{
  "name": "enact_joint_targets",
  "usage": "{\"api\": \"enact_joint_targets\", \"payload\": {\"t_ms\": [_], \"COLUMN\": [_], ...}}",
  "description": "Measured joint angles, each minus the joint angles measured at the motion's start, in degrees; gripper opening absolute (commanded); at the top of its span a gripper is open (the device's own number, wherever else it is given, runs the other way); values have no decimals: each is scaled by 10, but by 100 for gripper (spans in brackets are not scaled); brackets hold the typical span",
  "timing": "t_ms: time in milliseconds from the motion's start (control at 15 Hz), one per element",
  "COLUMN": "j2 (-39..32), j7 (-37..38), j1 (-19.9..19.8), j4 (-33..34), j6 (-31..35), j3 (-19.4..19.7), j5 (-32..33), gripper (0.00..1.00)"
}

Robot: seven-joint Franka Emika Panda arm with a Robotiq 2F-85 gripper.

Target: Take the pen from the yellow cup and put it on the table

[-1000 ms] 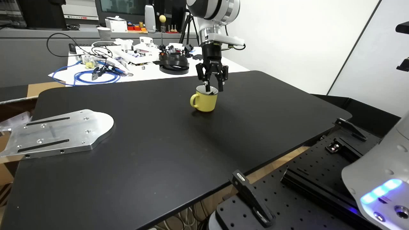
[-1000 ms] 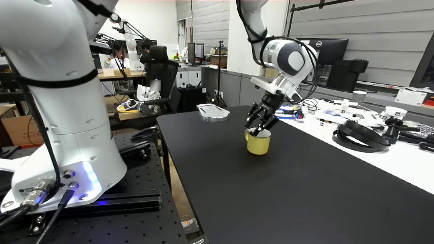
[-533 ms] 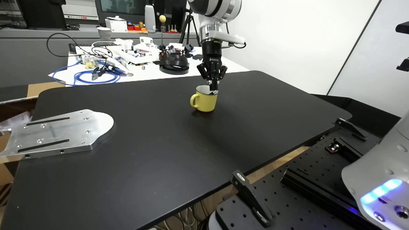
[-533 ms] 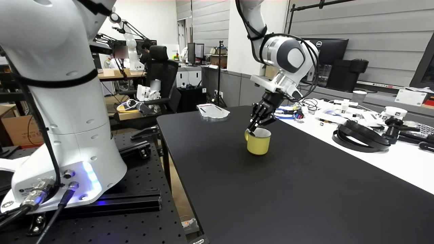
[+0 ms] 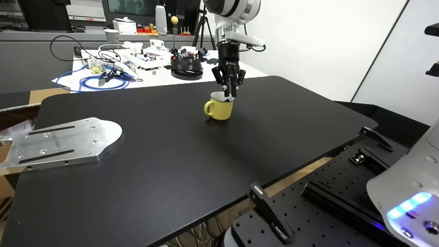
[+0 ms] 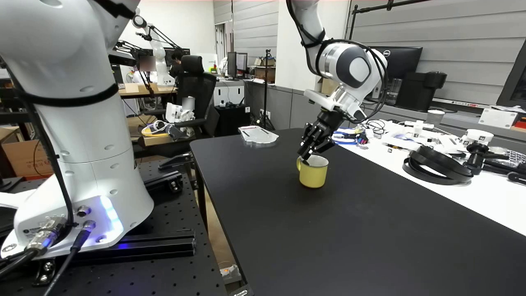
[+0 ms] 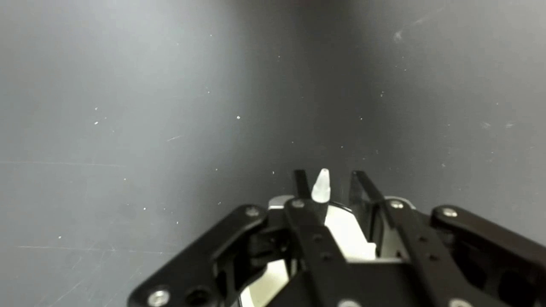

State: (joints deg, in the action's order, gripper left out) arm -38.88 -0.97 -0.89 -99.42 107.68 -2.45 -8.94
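The yellow cup (image 5: 219, 109) stands upright on the black table (image 5: 154, 192); both also show in an exterior view, the cup (image 6: 313, 174) and the table (image 6: 349, 238). My gripper (image 5: 230, 95) points down at the cup's rim, on the side away from the handle in that view. In the wrist view my gripper (image 7: 330, 184) is partly open, a narrow gap between its fingers. The pen's whitish tapered tip (image 7: 321, 187) shows between the fingers, close to the left one, with room to the right one. The cup's pale inside (image 7: 347, 232) lies below. The rest of the pen is hidden.
A silver metal plate (image 5: 68, 140) lies at the table's edge. Behind the table is a white table (image 5: 192, 80) cluttered with cables, a black strap coil and white parts. The robot's base (image 6: 82, 176) stands beside the table on a black perforated mount.
The fingers were wide apart one second ago and nearly together half a second ago. They now stand slightly apart. The gripper stays at the cup's rim, and the cup has not moved.
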Motion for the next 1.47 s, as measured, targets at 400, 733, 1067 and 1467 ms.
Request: {"api": "enact_joint_targets", "payload": {"t_ms": [400, 733, 1067, 1467], "j2": [0, 1, 2, 18], "j7": [0, -3, -3, -4], "j1": [1, 1, 1, 1], "j4": [-9, -15, -18, -19], "j6": [0, 8, 15, 7], "j3": [0, 0, 0, -5], "j5": [0, 0, 0, -4], "gripper": [49, 18, 0, 3]}}
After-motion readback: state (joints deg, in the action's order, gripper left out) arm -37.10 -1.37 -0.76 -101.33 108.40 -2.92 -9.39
